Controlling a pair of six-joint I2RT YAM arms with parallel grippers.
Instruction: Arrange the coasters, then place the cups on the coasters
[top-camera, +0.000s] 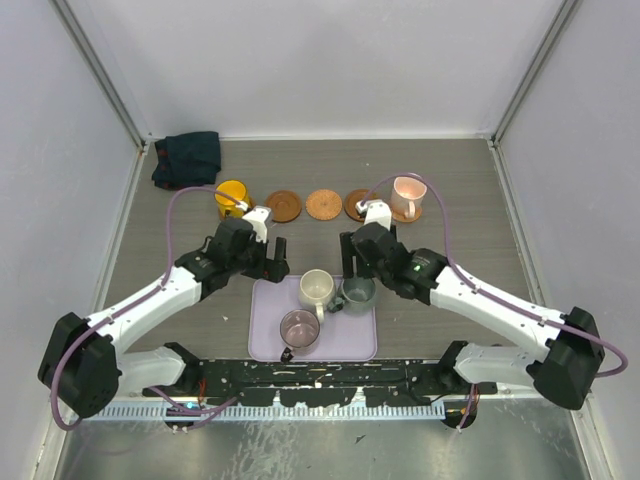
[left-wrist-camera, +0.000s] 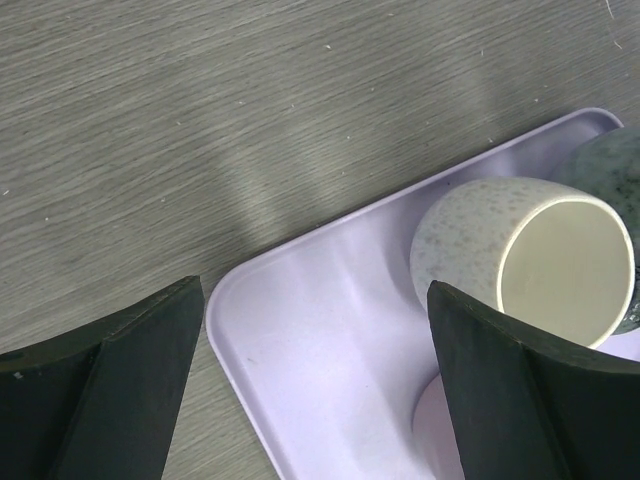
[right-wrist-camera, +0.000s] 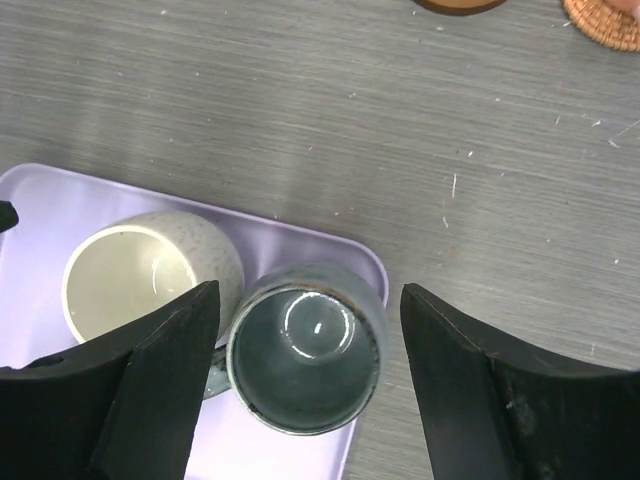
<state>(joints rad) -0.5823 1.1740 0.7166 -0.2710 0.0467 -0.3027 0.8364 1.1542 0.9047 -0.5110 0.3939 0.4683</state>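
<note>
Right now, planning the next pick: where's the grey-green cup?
Top view: grey-green cup on the lavender tray's far right corner, beside the cream cup, below the right gripper.

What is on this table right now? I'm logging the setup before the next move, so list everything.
cups: five; yellow and pale pink at the ends of the back row; cream, grey-green and mauve on the tray
coasters: five visible, brown, back row; one under the pink cup, one under the yellow cup
tray: one, lavender, near centre
cloth: one, dark teal, back-left corner
table: one, grey wood-grain
left arm: white and black, jaws open over the tray's left edge
right arm: white and black, jaws open above the grey-green cup
</note>
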